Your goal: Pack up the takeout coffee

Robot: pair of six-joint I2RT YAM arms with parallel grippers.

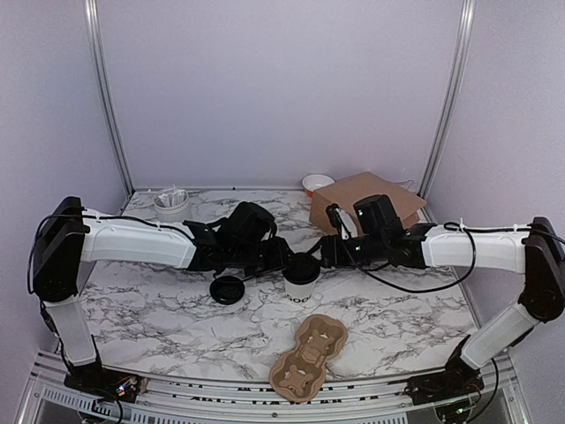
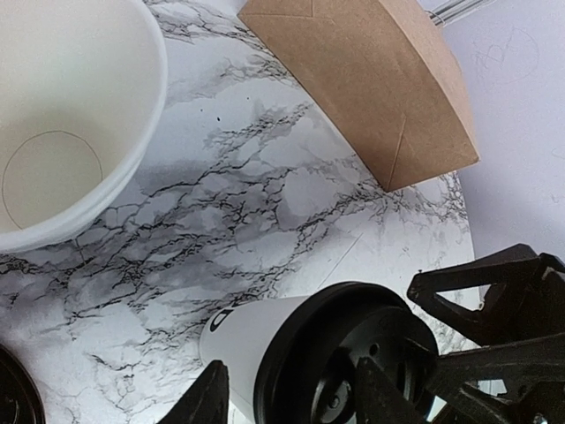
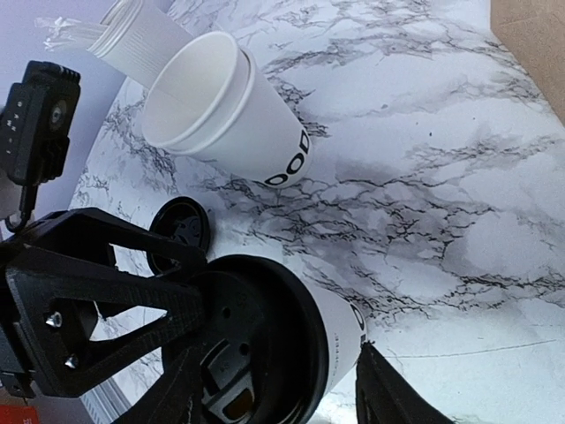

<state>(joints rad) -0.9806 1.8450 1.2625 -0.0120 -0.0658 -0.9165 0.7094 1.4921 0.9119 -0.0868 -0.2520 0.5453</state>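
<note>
One takeout coffee (image 1: 302, 276) is stood upright at the middle of the counter (image 1: 159, 327), with its long axis vertical, the black lid on top and the lettering turned toward the near edge. At its lid are the parted left jaws, whose tips are cut off at the bottom of the left wrist view. The right jaws are spread on either side of its lidded top.

A second cup (image 3: 229, 115), open with a bare white inside, is seen to its far left in the wrist views. From above it is hidden under the left arm (image 1: 132, 240).

Sticks are held in the white canister (image 1: 171, 205) at the far left. A small bowl (image 1: 318, 183) is partly covered by the closed brown box (image 1: 366, 203), so only part of its white inside and orange outside is seen. A loose black lid (image 1: 227, 289) is laid left of the coffee, and a moulded carrier (image 1: 309, 355) lies by the near edge.
</note>
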